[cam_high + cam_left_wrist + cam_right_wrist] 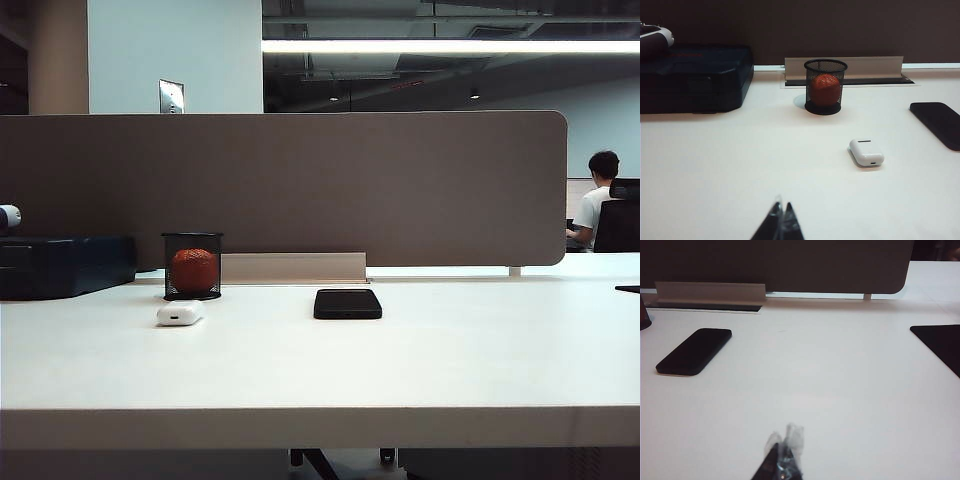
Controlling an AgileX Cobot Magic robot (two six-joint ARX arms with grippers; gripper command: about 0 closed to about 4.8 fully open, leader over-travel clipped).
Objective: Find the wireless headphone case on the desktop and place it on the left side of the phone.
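With both the left gripper [781, 220] and right gripper [784, 460] drawn back, clenched and empty, no step is judged begun; the wireless headphone case [179, 314] lies by the mesh cup [192, 266], well apart from the phone [348, 304], so a reach, opening and grasp are called for.

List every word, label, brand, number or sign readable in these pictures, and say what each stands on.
No text can be read in any view.
Dark blue case: faint reddish marking on the lid, too blurred to read.
Wireless headphone case: plain white, no lettering visible.
Phone: dark face, no marking visible.
Wall plate above the partition: no legible sign.
Left gripper and right gripper, low over the desktop: no labels visible.
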